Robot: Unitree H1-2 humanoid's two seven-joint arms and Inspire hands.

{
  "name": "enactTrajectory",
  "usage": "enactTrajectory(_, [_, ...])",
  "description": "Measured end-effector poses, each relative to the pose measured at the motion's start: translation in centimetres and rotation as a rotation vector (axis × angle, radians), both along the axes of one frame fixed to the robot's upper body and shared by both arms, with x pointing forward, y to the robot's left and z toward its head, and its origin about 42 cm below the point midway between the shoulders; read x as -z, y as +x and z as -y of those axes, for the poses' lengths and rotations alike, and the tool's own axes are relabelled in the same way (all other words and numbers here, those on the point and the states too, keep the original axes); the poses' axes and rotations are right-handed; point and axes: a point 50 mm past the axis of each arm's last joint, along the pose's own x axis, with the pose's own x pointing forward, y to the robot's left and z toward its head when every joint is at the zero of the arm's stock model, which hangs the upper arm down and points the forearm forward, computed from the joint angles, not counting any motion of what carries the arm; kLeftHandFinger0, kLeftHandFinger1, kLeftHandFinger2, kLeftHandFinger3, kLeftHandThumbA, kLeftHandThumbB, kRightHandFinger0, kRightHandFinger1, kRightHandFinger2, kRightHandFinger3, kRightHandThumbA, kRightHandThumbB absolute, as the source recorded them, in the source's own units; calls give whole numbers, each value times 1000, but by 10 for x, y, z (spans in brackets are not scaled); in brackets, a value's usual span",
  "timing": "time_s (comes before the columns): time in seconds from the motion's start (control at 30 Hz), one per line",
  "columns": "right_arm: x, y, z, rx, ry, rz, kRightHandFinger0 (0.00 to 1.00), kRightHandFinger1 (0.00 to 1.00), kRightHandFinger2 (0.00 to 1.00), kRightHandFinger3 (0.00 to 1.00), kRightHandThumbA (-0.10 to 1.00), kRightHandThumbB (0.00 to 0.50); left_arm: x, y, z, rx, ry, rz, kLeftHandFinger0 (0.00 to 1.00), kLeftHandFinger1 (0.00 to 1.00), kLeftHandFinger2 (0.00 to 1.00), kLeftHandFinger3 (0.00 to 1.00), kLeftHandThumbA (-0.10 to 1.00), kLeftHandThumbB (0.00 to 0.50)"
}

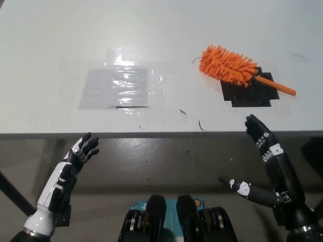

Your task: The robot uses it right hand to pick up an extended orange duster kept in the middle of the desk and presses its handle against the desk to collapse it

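The orange duster point(229, 65) lies on the white desk point(166, 30) at the right, its fluffy head pointing left and its short orange handle point(275, 86) pointing right, over a black tape patch point(250, 95). My black right hand point(267, 161) hangs open near the desk's front edge, well short of the duster, holding nothing. The white left hand point(75, 161) rests open at the lower left, also near the desk edge.
A clear plastic sheet point(116, 86) is taped flat on the desk's middle left. The desk's front edge point(151, 134) crosses the picture, with grey floor beneath it. A dark object point(313, 151) sits at the right edge.
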Motion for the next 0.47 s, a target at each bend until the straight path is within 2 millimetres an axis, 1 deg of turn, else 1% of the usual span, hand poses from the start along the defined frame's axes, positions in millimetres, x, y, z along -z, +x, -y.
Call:
enactTrajectory(0.07, [11, 2, 3, 17, 31, -23, 1000, 1000, 1000, 1000, 1000, 117, -2, 2, -2, 2, 8, 6, 1000, 1000, 1000, 1000, 1000, 304])
enactTrajectory(0.1, [14, 2, 4, 19, 40, -32, 1000, 1000, 1000, 1000, 1000, 107, -3, 3, -3, 3, 12, 8, 1000, 1000, 1000, 1000, 1000, 305])
enactTrajectory(0.13, [17, 2, 5, 21, 49, -37, 1000, 1000, 1000, 1000, 1000, 109, -4, 4, -3, 4, 15, 11, 1000, 1000, 1000, 1000, 1000, 310])
enactTrajectory(0.33, [27, -1, 10, 22, 84, -74, 1000, 1000, 1000, 1000, 1000, 133, -4, 4, -2, 9, 19, 9, 1000, 1000, 1000, 1000, 1000, 303])
enactTrajectory(0.37, [28, -1, 11, 17, 85, -83, 1000, 1000, 1000, 1000, 1000, 109, -4, 4, -3, 9, 20, 8, 1000, 1000, 1000, 1000, 1000, 312])
enactTrajectory(0.47, [32, 1, 12, 7, 80, -109, 1000, 1000, 1000, 1000, 1000, 108, -5, 4, -4, 9, 26, 8, 1000, 1000, 1000, 1000, 1000, 314])
